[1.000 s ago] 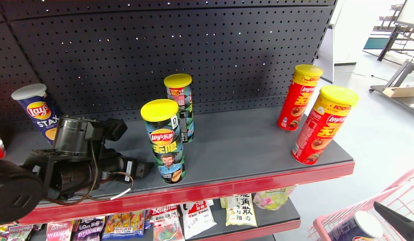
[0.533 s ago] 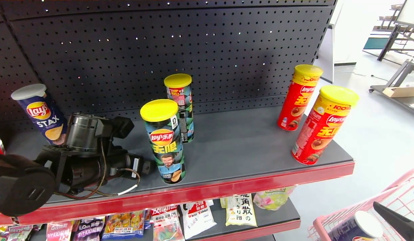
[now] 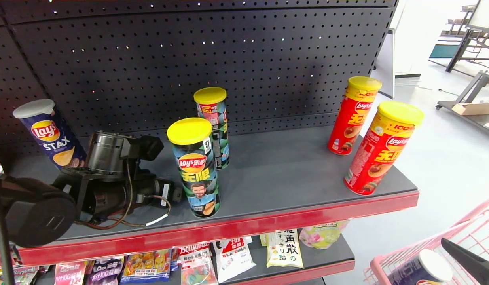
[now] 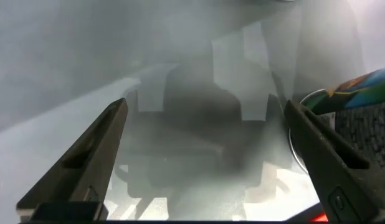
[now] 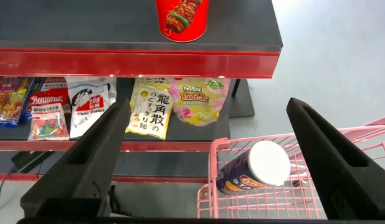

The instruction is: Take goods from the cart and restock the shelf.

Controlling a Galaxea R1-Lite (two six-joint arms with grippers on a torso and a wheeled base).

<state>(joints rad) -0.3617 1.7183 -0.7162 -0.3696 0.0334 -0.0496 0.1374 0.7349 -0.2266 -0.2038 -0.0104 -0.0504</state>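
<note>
Left gripper (image 4: 206,106): I'm seeing its fingers spread wide and empty, low over the shelf (image 3: 288,174), just beside the front yellow-lidded can (image 3: 195,170).
Clearance: I'm judging that any move here should run straight, so no finger clips that can and tips it.
Right gripper (image 5: 208,102): I'm hovering it splayed above the cart (image 5: 230,140), where the blue can (image 5: 251,168) is lying, likely the next pick.
</note>
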